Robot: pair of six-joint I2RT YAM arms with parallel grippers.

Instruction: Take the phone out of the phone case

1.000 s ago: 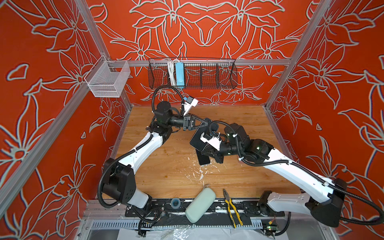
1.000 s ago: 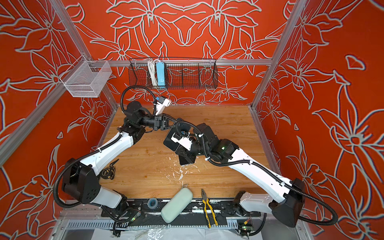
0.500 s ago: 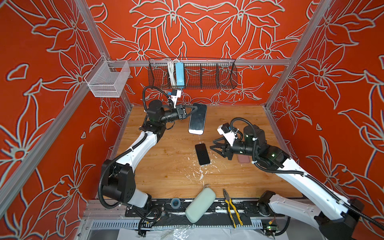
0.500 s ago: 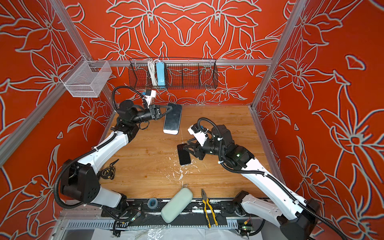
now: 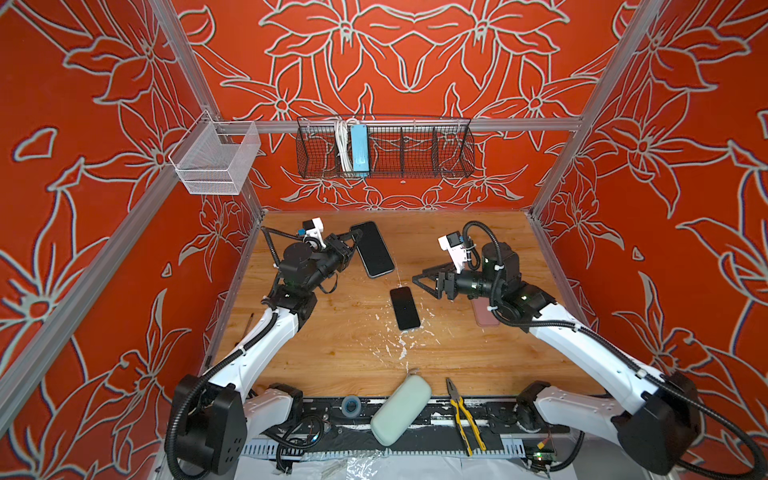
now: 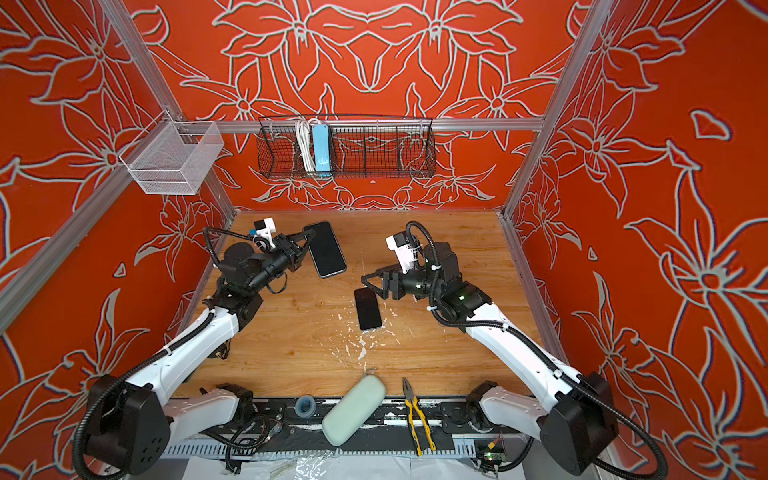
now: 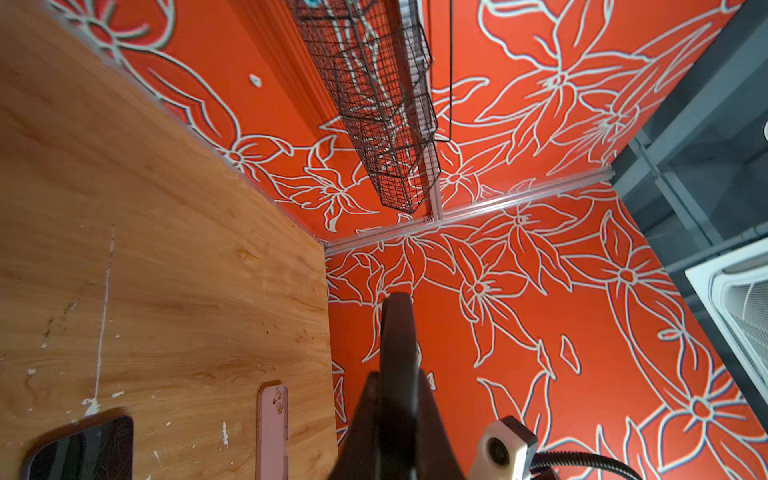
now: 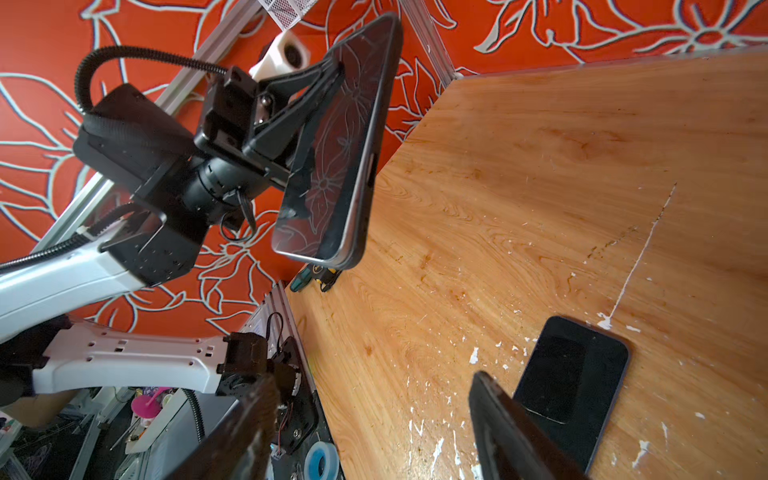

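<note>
The left gripper (image 5: 352,240) is clamping one edge of a large dark glossy-screened phone (image 5: 374,249), holding it tilted above the back left of the light wooden tabletop (image 5: 324,357); whether it is wearing a case is unclear. The right gripper (image 5: 419,283) is hovering with jaws apart just beside a smaller black phone (image 5: 405,308) lying flat mid-table. A pink rectangular phone case (image 5: 484,318) is lying beneath the right arm (image 5: 582,349)

Red walls (image 5: 415,62) carry pale flower outlines; wood-grain table (image 5: 353,353), black phone (image 5: 372,248), pink case (image 7: 272,428).
</note>
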